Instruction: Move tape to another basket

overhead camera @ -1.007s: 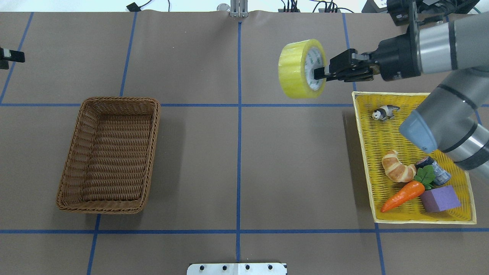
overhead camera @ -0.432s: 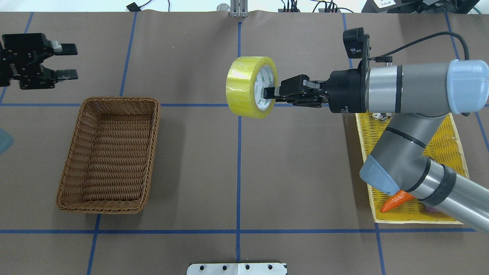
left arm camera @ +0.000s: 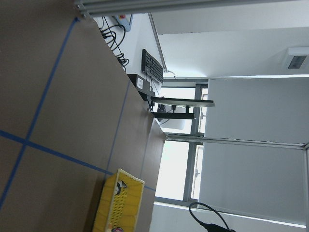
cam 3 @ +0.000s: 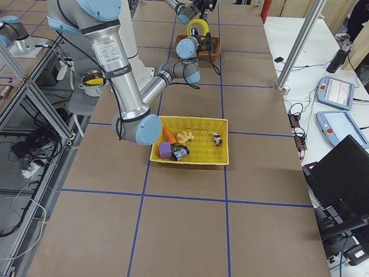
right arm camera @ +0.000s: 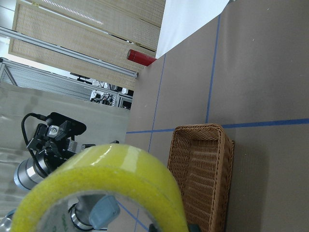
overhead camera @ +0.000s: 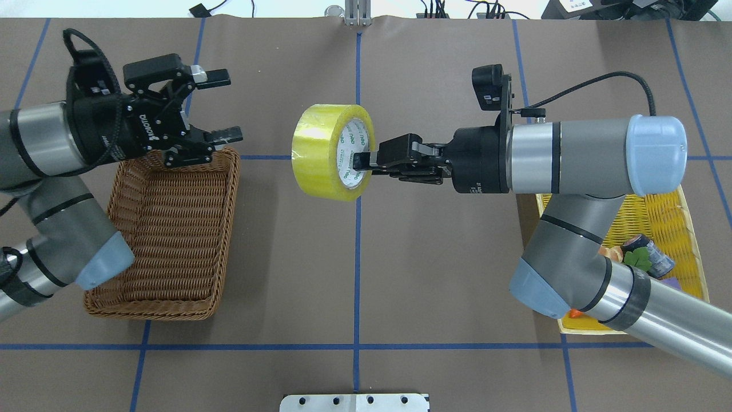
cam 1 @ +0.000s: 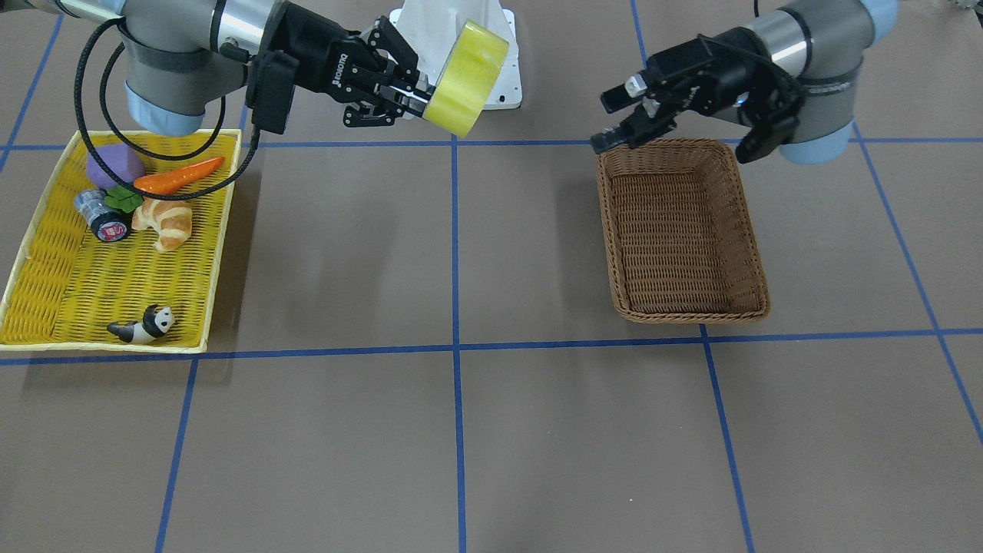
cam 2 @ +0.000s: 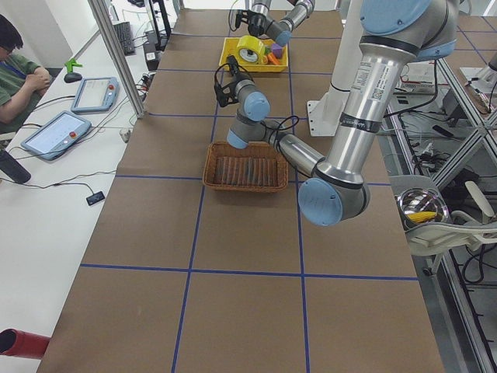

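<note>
The yellow-green tape (overhead camera: 325,152) hangs in the air on edge near the table's centre line. It also shows in the front view (cam 1: 467,75) and covers the lower left of the right wrist view (right arm camera: 120,179). My right gripper (overhead camera: 363,162) is shut on the tape's wall, one finger inside the white core. The brown wicker basket (overhead camera: 230,229) stands empty on the left, and also shows in the front view (cam 1: 683,315). My left gripper (overhead camera: 226,106) is open and empty above the basket's far end, its fingers pointing at the tape, a clear gap between them.
The yellow tray (cam 1: 31,253) on my right side holds a carrot (cam 1: 178,175), a croissant (cam 1: 165,223), a purple block (cam 1: 114,165), a small cylinder (cam 1: 104,219) and a panda figure (cam 1: 146,324). My right arm's elbow covers part of it in the overhead view.
My right gripper has carried the tape leftward from beside the yellow tray to the centre line. My left arm has come in from the left, open, over the basket's far end.
</note>
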`<control>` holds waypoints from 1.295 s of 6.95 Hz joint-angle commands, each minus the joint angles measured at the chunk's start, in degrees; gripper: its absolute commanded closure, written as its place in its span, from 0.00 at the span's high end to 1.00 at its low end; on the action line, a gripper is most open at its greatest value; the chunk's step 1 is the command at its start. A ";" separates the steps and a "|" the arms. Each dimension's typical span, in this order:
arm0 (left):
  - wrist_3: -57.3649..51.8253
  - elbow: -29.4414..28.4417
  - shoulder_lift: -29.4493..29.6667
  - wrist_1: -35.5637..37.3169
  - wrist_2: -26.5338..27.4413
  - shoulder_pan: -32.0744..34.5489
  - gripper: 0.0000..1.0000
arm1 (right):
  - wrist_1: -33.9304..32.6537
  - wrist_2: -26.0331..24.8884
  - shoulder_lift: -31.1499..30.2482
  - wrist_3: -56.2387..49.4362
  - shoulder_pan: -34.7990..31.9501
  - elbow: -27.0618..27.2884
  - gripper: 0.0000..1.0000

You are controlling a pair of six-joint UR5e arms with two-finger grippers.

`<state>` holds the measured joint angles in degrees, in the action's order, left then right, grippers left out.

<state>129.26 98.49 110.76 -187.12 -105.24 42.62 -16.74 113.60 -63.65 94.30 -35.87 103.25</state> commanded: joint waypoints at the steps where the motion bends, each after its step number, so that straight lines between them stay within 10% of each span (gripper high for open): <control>1: 4.95 2.66 3.13 -0.09 1.09 -3.14 0.99 | 0.39 2.93 0.29 0.62 0.88 0.29 0.00; 5: 4.78 2.68 4.81 0.26 1.09 -6.67 0.91 | 1.71 3.48 0.20 0.97 3.43 1.25 0.00; 7: 4.08 2.68 4.46 0.18 1.01 -6.93 0.15 | 1.63 3.47 0.11 1.06 3.43 1.25 0.00; 9: 3.90 2.68 4.02 0.00 1.01 -7.02 0.00 | 1.63 3.47 0.29 2.99 3.26 1.25 0.00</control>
<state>133.28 101.16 114.99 -187.02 -104.22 35.65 -15.12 117.04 -63.43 96.36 -32.48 104.49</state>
